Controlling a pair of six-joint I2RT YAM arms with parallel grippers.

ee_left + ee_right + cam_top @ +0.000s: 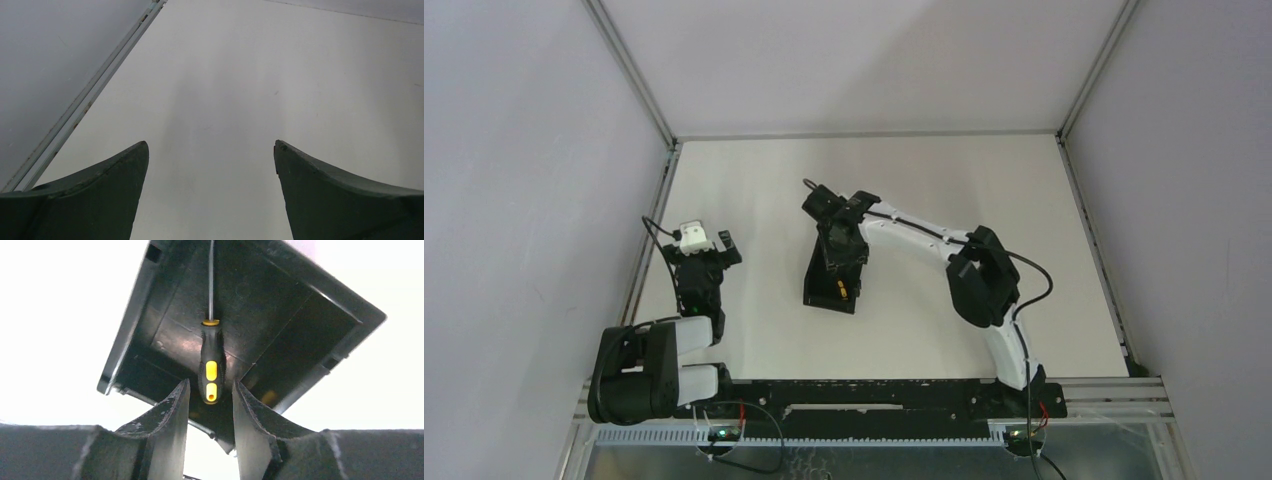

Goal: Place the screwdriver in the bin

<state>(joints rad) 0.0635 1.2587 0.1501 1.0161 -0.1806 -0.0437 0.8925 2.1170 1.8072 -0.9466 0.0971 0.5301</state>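
Right fingers point(167, 420) stand slightly parted, clear of the small yellow-and-black-handled screwdriver point(211, 360) lying in the black rectangular plastic bin point(300, 330); left fingers point(100, 195) gape empty. The drop looks done, so the next move is a straight lift without snagging the bin's walls.

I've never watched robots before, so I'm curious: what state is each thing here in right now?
Screwdriver: lying inside the bin, not gripped.
Bin: open-topped, holding the screwdriver.
Right tool: open, over the bin, fingers either side of the handle without touching it.
Left tool: open wide, empty, above the table.
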